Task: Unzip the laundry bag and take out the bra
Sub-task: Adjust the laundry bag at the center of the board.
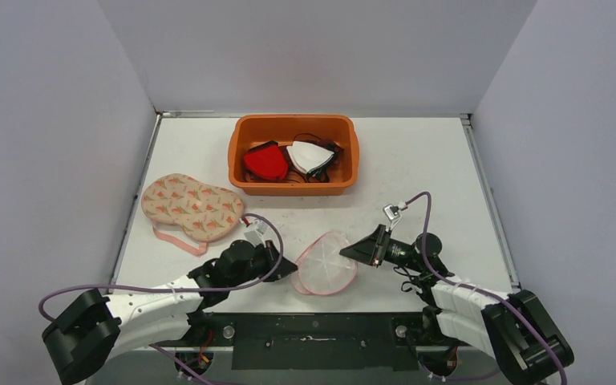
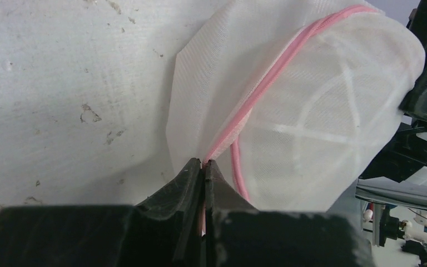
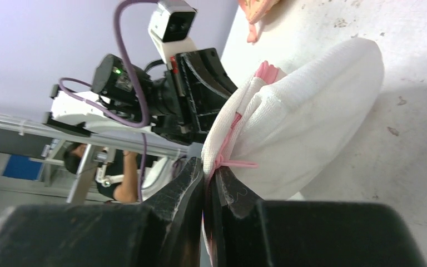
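My left pincer (image 2: 204, 168) was closed all the way, its two black fingers pressed together on the pink trim at the edge of the laundry bag (image 2: 311, 111). The pink cord ran straight down into the seam between the fingers. My right pincer (image 3: 208, 171) was likewise pinched tight, holding a small knot of pink cord or zip tape at the opposite edge of the same bag. I could not tell whether that was the zip pull itself.

The bag hung stretched between my two pincers, close to the near edge of the table (image 1: 417, 160) and about midway along it. It was a rounded white mesh shell with pink piping and pale ribs showing through the cloth. The zip looked closed along the stretch I could see. I could not make out a bra through the mesh.

Farther out, near the table's left edge, a floral padded piece (image 1: 191, 207) lay flat with a pink strap curling from its near side, well apart from the bag. At the middle of the far edge stood an orange bin (image 1: 241, 172) holding a red cup (image 1: 265, 164) and a white cup (image 1: 308, 155) amid black straps.
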`<state>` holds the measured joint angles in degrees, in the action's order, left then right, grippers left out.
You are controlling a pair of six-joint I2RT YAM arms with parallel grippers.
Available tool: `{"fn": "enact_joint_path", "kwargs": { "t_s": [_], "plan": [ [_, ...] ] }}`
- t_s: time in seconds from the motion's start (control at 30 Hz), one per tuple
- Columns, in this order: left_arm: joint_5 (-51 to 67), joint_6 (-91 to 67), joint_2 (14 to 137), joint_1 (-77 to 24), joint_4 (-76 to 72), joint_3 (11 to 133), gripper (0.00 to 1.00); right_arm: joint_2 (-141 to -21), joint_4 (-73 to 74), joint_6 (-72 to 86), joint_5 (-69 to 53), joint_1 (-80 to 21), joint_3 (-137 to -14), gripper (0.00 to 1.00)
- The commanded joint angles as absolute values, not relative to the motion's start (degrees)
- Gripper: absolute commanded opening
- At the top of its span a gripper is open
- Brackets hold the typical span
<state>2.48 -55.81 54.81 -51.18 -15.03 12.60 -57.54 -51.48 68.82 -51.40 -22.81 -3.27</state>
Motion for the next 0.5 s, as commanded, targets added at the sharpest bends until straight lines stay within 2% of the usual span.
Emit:
{"fn": "enact_joint_path", "kwargs": {
  "t_s": [0.0,0.23,0.47],
  "plan": [
    [4.0,-58.5,55.0,-51.6,-21.4,11.2,0.0,-62.8,-77.5,79.4,-50.8,-22.2,-2.0,0.05],
    [3.0,-61.8,59.6,-51.3,-29.0,7.6,0.0,-69.8,-85.8,76.9,-44.3,-22.3,-0.4,0.05],
    [4.7,-61.2,66.5,-51.1,-32.8,9.7,0.0,-79.6,-90.4,72.2,-39.2,-23.0,1.4,0.05]
  ]
}}
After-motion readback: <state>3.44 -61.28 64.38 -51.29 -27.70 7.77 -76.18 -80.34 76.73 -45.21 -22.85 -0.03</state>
